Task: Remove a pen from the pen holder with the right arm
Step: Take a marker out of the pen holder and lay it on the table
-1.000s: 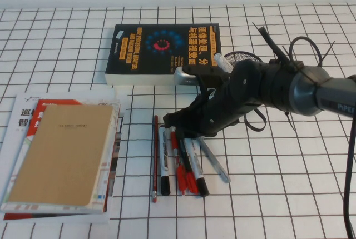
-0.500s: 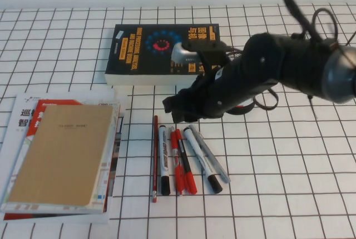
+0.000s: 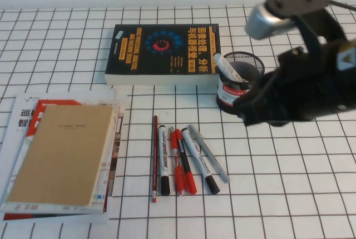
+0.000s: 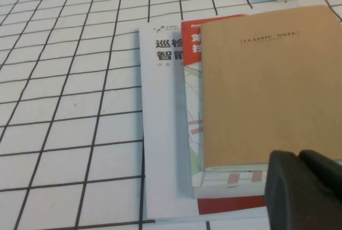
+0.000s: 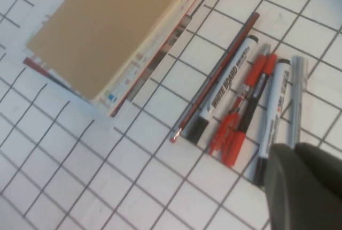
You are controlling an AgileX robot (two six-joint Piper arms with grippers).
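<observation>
A black mesh pen holder (image 3: pixel 249 64) stands right of the dark book, with one white marker (image 3: pixel 225 64) leaning in it. Several pens lie side by side on the table: a red pencil (image 3: pixel 155 155), a whiteboard marker (image 3: pixel 163 158), red pens (image 3: pixel 181 164), a white marker (image 3: pixel 199 160) and a grey pen (image 3: pixel 210 154). My right gripper (image 3: pixel 246 113) hangs raised just in front of the holder, shut with nothing in it. Its wrist view looks down on the pen row (image 5: pixel 243 112) past the shut fingers (image 5: pixel 299 187). My left gripper (image 4: pixel 299 160) is shut on the near side of the tan notebook (image 4: pixel 267 80).
A dark hardcover book (image 3: pixel 164 53) lies at the back, left of the holder. A stack of booklets topped by the tan notebook (image 3: pixel 64 153) sits at front left. White gridded table (image 3: pixel 289 194) stretches in front of and to the right of the pens.
My right arm rose and swung right, from over the pen row to beside the holder. The white marker now lies free in the row and the jaws have closed empty.
</observation>
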